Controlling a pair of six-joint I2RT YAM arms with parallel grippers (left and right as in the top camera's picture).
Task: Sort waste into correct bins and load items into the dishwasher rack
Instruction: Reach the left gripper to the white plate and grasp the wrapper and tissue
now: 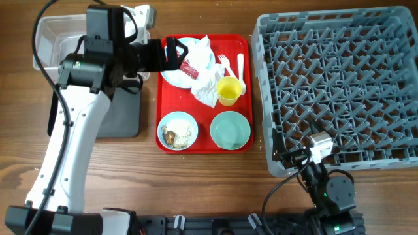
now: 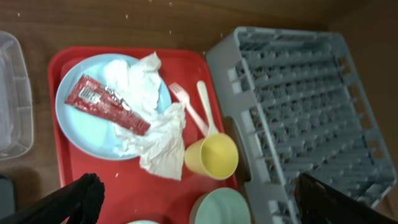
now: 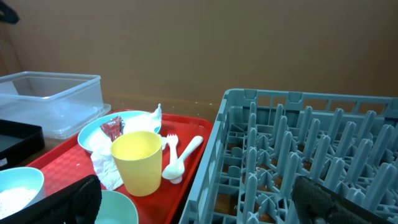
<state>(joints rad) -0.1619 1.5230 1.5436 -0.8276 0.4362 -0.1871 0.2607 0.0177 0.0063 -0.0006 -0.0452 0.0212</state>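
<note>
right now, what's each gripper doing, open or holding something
left gripper: open, holding nothing
right gripper: open, holding nothing

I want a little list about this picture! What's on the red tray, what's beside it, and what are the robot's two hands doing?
On red tray: blue plate, yellow cup, mint bowl, blue bowl, fork, spoon
On the plate: red wrapper, crumpled napkins
In the blue bowl: food scraps
Left of tray: clear tub, black tray
Right of tray: dishwasher rack, no dishes showing
Left gripper: open, over the plate
Right gripper: open, by the rack
</note>
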